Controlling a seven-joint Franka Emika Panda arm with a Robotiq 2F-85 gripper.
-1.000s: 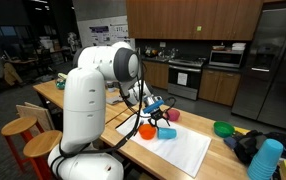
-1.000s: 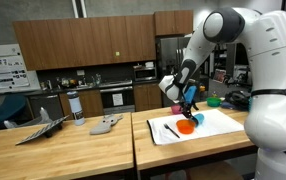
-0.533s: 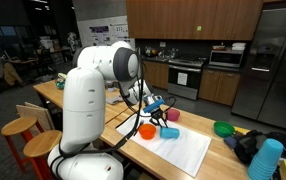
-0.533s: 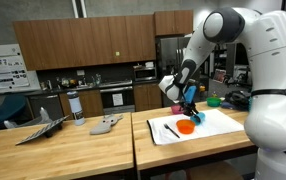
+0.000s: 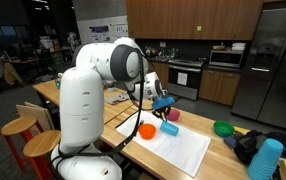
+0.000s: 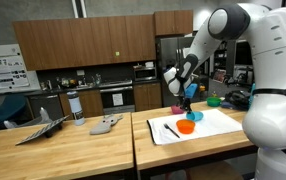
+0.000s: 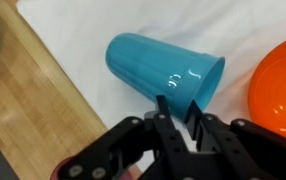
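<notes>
The cup [image 7: 158, 70] is blue-green and, in the wrist view, shows its outer wall, with the base pointing away from the claw [image 7: 181, 120] and the rim close up against it. The claw is nearly closed and still closing on that rim: one of the fingers [image 7: 166, 112] sits outside the wall and the other inside the mouth.

The cup rests on a white mat [image 7: 113, 20]. In both exterior views it is only a small blue shape [image 5: 169, 129] [image 6: 193, 116] beneath the claw [image 5: 164, 108] [image 6: 188, 98], which points down from the white arm [image 5: 118, 62].

Just beside the cup on the mat lies an orange bowl [image 7: 283, 85] [image 5: 146, 130] [image 6: 186, 127]. A pink bowl [image 5: 173, 115] stands near it, at the far side of the mat.

The mat lies on a wooden counter [image 7: 23, 120] [image 5: 223, 158]. A green bowl [image 5: 224, 128] sits on the counter, well apart from the mat.
</notes>
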